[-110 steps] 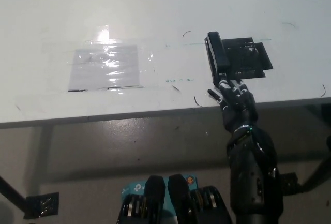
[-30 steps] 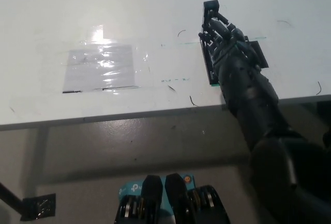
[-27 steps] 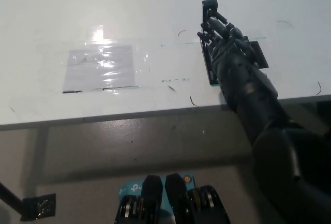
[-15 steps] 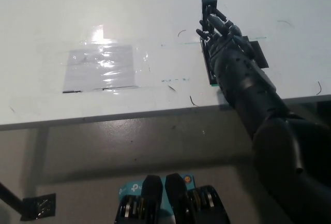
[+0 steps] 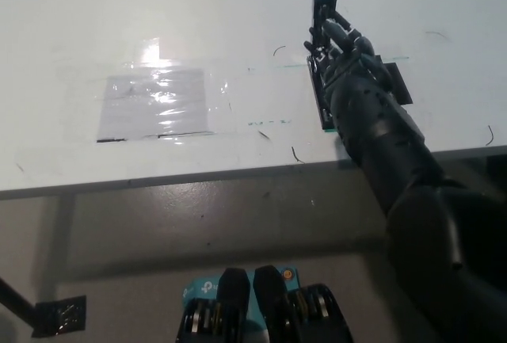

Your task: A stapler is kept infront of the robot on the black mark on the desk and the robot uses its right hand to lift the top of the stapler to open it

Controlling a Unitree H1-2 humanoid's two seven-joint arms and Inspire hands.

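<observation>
The black stapler [image 5: 324, 10] lies on its black mark [image 5: 398, 85] near my counter's [image 5: 238, 26] front edge, mostly hidden

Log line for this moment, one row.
right hand: on stapler top, grip unclear | stapler: on black mark, desk | left hand: out of view

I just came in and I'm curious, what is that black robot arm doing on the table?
The robot's black right hand is stretched out over a black stapler that sits on a black mark on the white desk. Its fingers lie along the stapler's top. The hand hides most of the stapler. The white left hand is not in view.
</observation>
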